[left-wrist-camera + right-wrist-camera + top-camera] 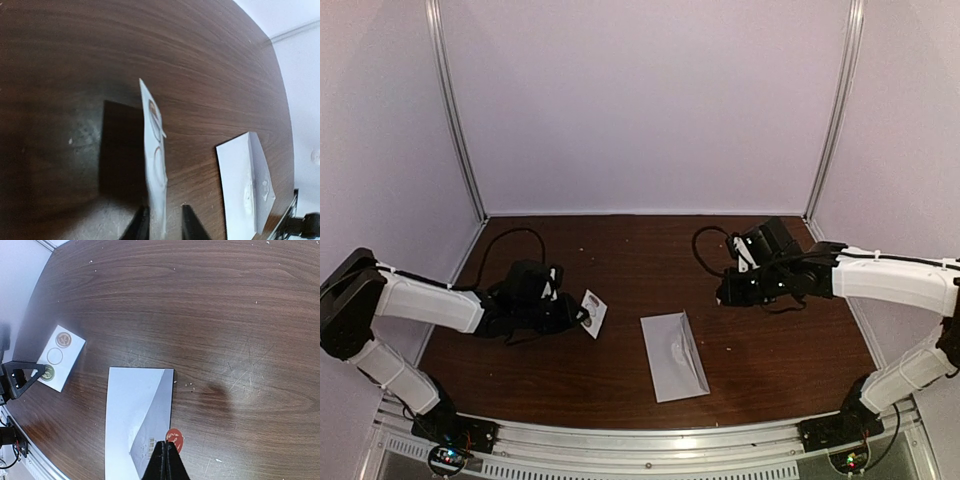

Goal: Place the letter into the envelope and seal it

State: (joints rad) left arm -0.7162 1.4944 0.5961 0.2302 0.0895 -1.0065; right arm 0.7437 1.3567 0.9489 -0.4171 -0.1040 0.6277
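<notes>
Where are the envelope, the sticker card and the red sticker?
envelope [674, 357], top external view, middle of its face.
sticker card [61, 358], right wrist view, centre of the card.
red sticker [174, 439], right wrist view, middle of the disc.

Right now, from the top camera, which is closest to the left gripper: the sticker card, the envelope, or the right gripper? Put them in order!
From the left gripper:
1. sticker card, right between its fingers.
2. envelope, lying in the middle.
3. right gripper, far right, pinching a red sticker.
</notes>
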